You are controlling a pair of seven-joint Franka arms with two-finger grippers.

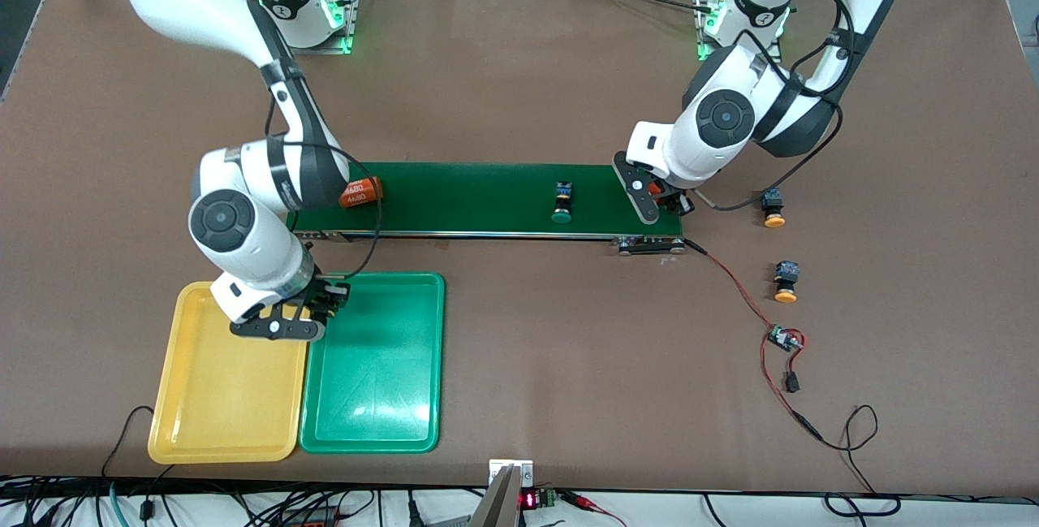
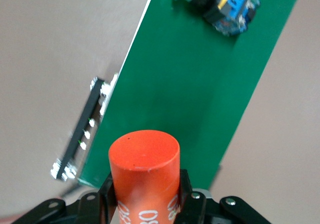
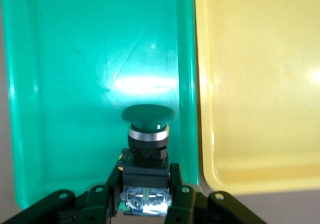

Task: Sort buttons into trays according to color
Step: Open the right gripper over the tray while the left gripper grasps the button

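Note:
My right gripper (image 1: pixel 325 305) (image 3: pixel 145 176) is shut on the body of a green-capped button (image 3: pixel 148 129). It hangs over the green tray (image 1: pixel 375 373) (image 3: pixel 70 74), near the rim that meets the yellow tray (image 1: pixel 219 389) (image 3: pixel 260 84). Both trays hold nothing. My left gripper (image 1: pixel 667 200) (image 2: pixel 145 191) is shut on an orange cylinder (image 2: pixel 145 164) marked 4680, over the left arm's end of the dark-green conveyor belt (image 1: pixel 487 198) (image 2: pixel 195 89). Another green-capped button (image 1: pixel 562 204) (image 2: pixel 222 4) lies on the belt's middle. Two yellow-orange-capped buttons (image 1: pixel 773 209) (image 1: pixel 786 281) lie on the table past that belt end.
A second orange 4680 cylinder (image 1: pixel 361 191) lies on the belt at the right arm's end. A small circuit board (image 1: pixel 784 339) with red and black wires trails from the belt's end toward the front table edge.

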